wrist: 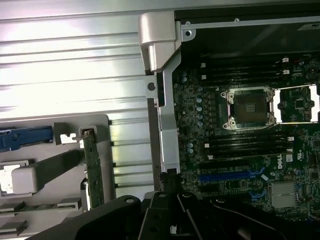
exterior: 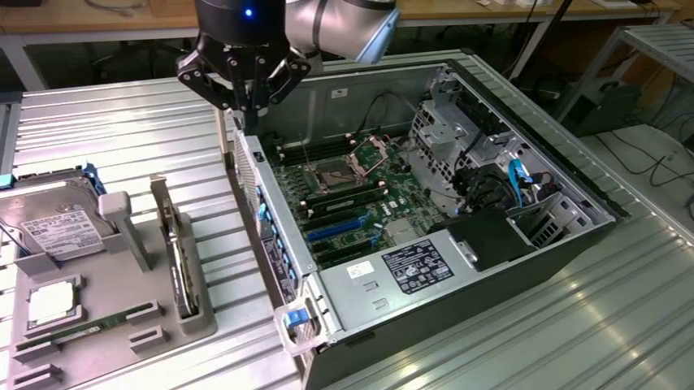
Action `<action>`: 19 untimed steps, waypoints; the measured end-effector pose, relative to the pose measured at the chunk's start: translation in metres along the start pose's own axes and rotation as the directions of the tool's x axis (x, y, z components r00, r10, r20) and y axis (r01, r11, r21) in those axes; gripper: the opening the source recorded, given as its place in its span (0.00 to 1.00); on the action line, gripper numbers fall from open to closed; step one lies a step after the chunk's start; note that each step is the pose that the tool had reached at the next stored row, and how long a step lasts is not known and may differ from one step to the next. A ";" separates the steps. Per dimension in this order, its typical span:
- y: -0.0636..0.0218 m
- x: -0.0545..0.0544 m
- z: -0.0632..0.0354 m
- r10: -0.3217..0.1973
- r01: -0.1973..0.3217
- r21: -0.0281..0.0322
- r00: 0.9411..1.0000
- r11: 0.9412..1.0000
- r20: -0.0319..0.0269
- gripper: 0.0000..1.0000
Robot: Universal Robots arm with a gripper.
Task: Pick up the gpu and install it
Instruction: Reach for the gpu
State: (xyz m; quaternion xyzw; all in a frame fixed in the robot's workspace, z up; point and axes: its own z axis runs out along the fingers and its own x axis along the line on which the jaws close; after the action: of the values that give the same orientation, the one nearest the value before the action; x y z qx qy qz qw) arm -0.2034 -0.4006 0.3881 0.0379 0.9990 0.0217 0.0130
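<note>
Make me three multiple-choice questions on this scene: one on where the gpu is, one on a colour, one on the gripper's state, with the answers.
1. Where is the gpu?
A. standing on edge in the grey holder, to the exterior view's left of the computer case
B. plugged in inside the case
C. in the gripper

2. What colour are the long expansion slots on the motherboard?
A. red
B. blue
C. yellow

3. How is the gripper?
A. shut, holding nothing
B. open wide
C. shut on the gpu

Answers:
1 A: the card stands upright in the holder's slot.
2 B: they show blue against the green board.
3 A: it is closed up with nothing in it.
</note>
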 end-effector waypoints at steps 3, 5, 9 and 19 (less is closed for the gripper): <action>-0.0007 0.005 0.0003 0.000 0.000 0.000 1.000 1.000 0.000 0.11; -0.0011 0.009 0.0005 0.000 0.000 0.000 1.000 1.000 0.000 0.11; -0.0019 0.015 0.0008 0.000 0.000 0.000 1.000 1.000 0.000 0.11; -0.0048 0.028 0.0013 0.000 0.000 0.000 1.000 1.000 0.000 0.11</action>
State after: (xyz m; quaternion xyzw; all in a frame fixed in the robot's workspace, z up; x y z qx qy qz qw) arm -0.2314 -0.4032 0.3859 0.0379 0.9990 0.0217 0.0127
